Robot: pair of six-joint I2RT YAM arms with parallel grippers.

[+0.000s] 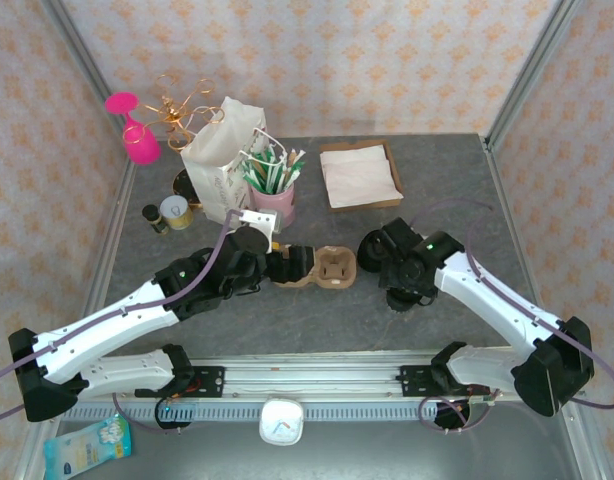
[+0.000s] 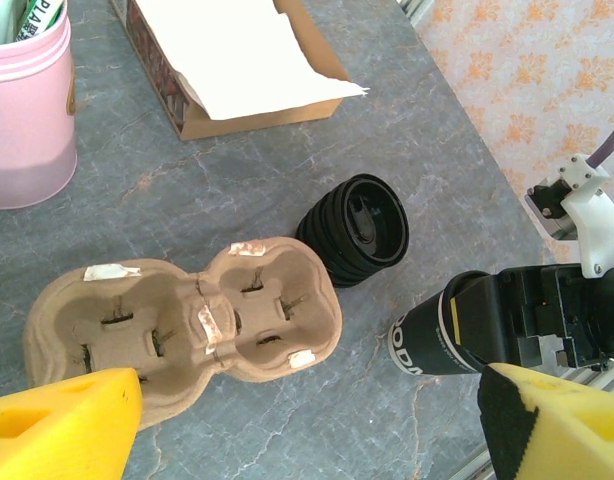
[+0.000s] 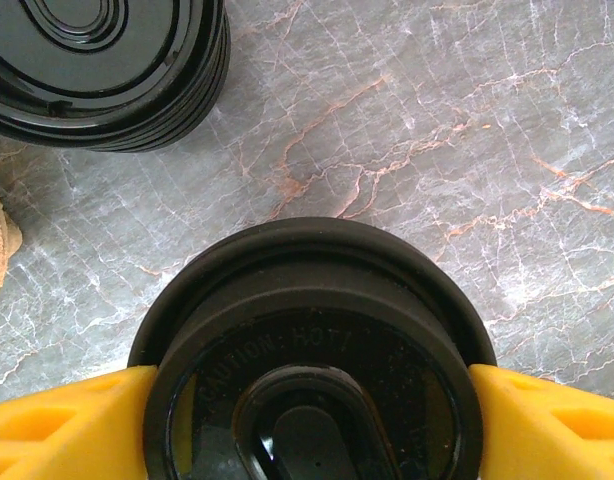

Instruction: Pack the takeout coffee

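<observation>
The takeout coffee (image 3: 312, 330) has its black lid, embossed "CAUTION HOT", between the yellow pads of my right gripper (image 3: 312, 420), which is shut on it. In the left wrist view its dark lower part with white lettering (image 2: 432, 338) sticks out of that gripper, right of the carrier. From above, my right gripper (image 1: 402, 275) hangs right of the brown two-hole carrier (image 1: 322, 268). Neither well of the carrier (image 2: 187, 320) holds anything. My left gripper (image 2: 312, 425) is open above the carrier's near edge, at the carrier's left end (image 1: 287, 265) from above.
A stack of black lids (image 1: 372, 250) (image 2: 355, 228) (image 3: 97, 70) lies between carrier and coffee. Behind stand a pink cup of stirrers (image 1: 274, 200), a cardboard tray of napkins (image 1: 359, 175), a white paper bag (image 1: 222, 160) and small tins (image 1: 172, 212).
</observation>
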